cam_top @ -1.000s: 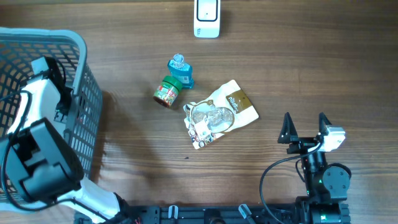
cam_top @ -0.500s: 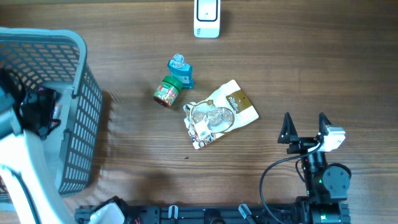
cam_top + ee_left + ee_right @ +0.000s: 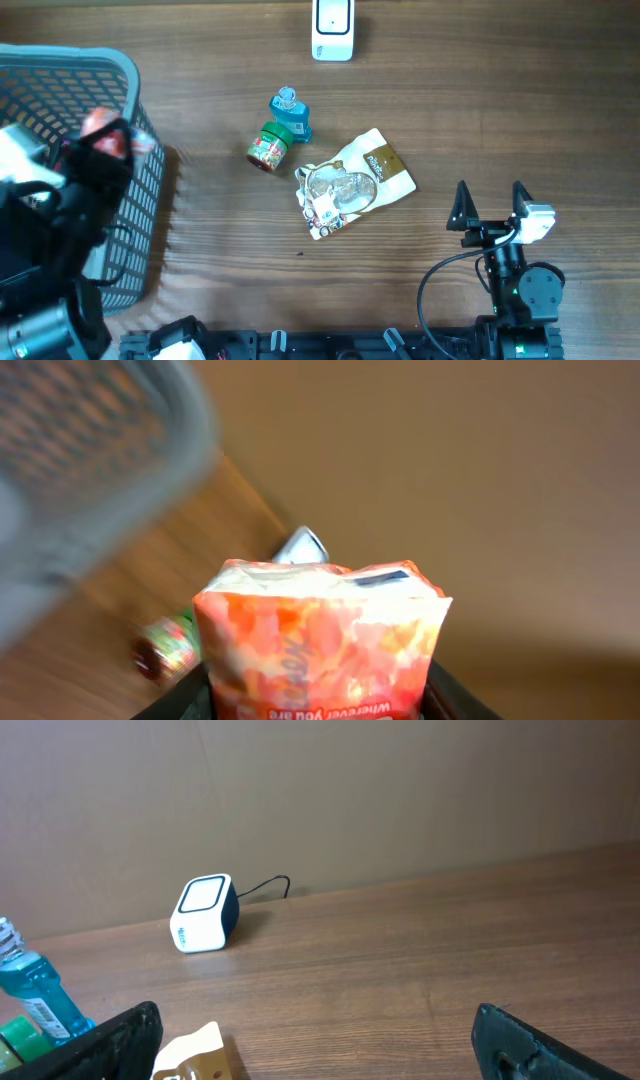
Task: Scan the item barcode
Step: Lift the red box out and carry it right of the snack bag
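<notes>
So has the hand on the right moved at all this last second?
No. The right hand sits where it was, just as far below and right of the white scanner, fingers open.

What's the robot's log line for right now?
left pincer: gripping orange tissue pack | right pincer: open, empty | scanner: on table

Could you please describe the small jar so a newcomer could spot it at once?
From the grey basket on the left, look right to the three items mid-table. The jar sits leftmost, beside the blue bottle. Only it has a green lid and a reddish label.
</notes>
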`<control>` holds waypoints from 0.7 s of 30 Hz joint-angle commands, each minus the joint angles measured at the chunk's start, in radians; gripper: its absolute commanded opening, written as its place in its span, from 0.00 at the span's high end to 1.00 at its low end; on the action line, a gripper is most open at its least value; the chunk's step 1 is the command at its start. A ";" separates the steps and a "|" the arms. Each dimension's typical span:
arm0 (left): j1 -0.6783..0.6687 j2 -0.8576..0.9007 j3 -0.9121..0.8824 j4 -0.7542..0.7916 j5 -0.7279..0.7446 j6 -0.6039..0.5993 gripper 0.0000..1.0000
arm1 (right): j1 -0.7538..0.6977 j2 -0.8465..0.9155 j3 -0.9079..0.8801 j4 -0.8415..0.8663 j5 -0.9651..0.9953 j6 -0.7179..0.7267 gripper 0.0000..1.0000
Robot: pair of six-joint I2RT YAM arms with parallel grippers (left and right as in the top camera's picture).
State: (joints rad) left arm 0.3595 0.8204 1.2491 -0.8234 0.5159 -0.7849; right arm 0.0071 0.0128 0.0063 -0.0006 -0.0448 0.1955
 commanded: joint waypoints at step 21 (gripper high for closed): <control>-0.936 0.953 -0.006 0.482 -0.506 -0.009 0.54 | 0.006 -0.005 -0.001 0.003 -0.010 -0.012 0.00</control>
State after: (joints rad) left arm -0.5713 1.7142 1.2480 -0.3679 0.0551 -0.7918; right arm 0.0090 0.0128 0.0063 -0.0006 -0.0448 0.1955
